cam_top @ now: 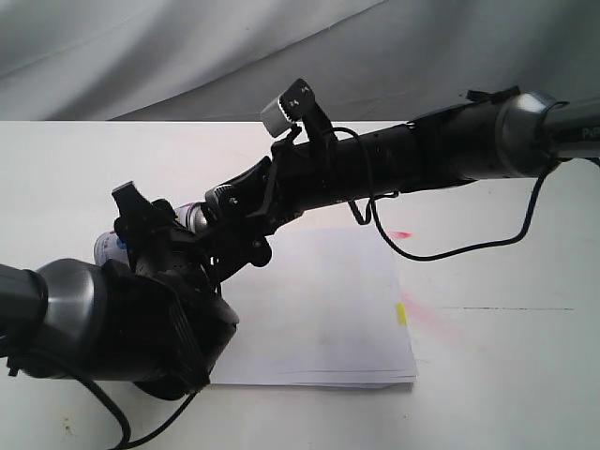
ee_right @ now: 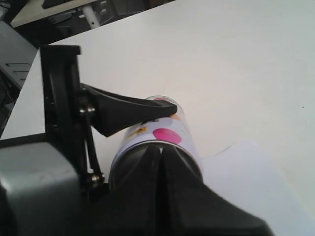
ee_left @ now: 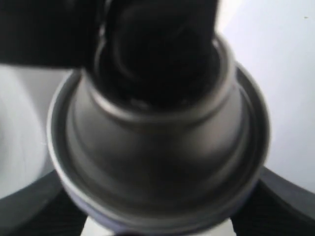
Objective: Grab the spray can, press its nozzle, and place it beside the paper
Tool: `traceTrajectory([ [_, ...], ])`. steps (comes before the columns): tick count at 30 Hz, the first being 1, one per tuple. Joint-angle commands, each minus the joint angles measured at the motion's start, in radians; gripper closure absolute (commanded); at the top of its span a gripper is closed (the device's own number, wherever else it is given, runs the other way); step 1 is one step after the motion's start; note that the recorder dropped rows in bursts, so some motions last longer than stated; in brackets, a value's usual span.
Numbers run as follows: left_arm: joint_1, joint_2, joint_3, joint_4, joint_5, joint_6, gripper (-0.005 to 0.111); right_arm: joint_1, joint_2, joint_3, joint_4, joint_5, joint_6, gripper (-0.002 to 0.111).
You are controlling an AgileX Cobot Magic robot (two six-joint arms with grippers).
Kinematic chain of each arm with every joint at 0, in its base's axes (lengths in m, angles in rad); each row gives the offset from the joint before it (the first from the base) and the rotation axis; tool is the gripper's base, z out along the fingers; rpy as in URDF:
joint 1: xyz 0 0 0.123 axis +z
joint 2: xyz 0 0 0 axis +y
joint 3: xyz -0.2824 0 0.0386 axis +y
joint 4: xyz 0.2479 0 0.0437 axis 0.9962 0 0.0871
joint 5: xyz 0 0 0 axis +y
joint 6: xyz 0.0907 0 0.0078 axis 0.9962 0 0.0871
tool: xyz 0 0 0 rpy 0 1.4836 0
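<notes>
Right wrist view showed the closed right pincer (ee_right: 161, 148) atop the silver-shouldered, pale-labelled spray can (ee_right: 167, 132) gripped by the left pincer (cam_top: 148, 231); off-centre pressure could have twisted it loose.

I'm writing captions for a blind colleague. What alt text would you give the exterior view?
Over a white table, the black left tool grips the spray can while the right tool reaches across to the can's top. A stack of white paper with a yellow tab lies beside them.
</notes>
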Motion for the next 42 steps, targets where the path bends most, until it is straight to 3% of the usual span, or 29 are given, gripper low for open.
traceTrajectory([
  [1,-0.015,-0.02,-0.012,0.104,0.005,-0.004,0.107,0.013,0.005,-0.001,-0.068,-0.008,0.035,0.108],
  [17,-0.015,-0.02,-0.012,0.104,0.005,-0.002,0.107,0.003,0.001,-0.001,-0.063,-0.016,0.043,0.108],
  [31,-0.015,-0.02,-0.012,0.1,0.005,-0.01,0.107,-0.221,-0.185,0.113,-0.18,-0.004,0.062,0.108],
  [42,-0.015,-0.02,-0.012,0.1,0.003,-0.01,0.107,-0.216,-0.189,0.123,-0.165,-0.001,0.061,0.108],
])
